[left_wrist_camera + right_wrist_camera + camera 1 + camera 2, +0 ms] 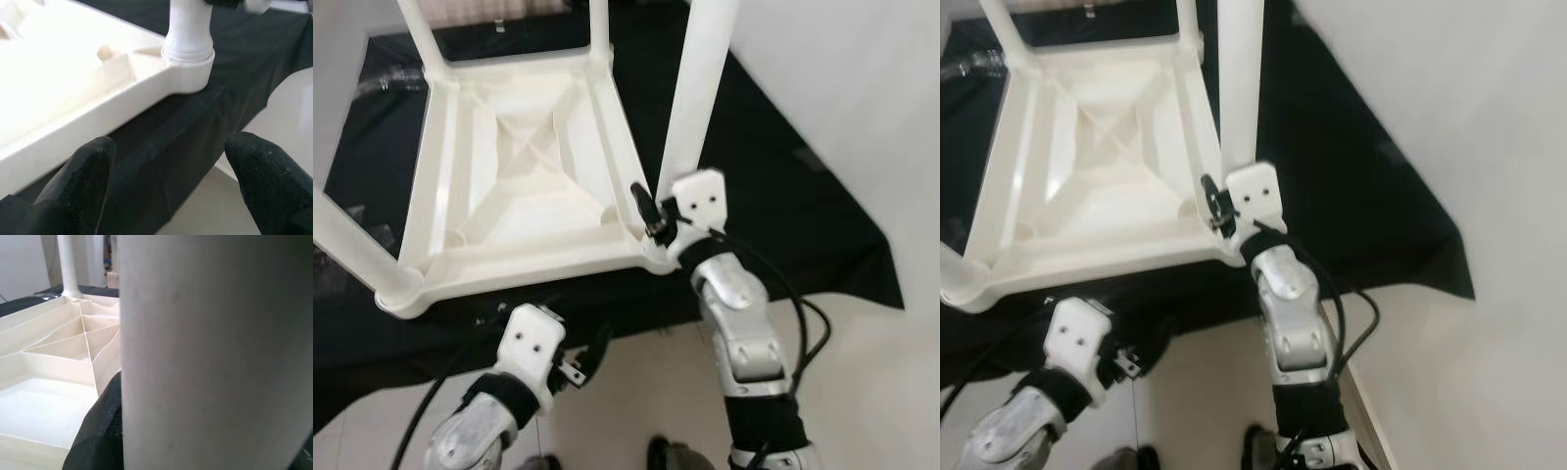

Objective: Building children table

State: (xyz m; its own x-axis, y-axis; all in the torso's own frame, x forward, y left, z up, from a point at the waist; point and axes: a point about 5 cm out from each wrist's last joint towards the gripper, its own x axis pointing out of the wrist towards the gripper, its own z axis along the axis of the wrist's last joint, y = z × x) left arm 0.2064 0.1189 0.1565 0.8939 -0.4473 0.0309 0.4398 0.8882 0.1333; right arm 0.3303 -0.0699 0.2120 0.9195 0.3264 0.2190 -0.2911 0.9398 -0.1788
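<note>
Right pincer [658, 217] clamped around table leg [697, 98], near socket.

Head stereo pair looking down on upturned table [524, 181], wrist cameras close beside its near-corner leg [215, 352]

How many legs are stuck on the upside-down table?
4 legs, one at each corner: near right, held by the right gripper; near left; far left; far right. The far two are cut off by the picture's edge.
</note>
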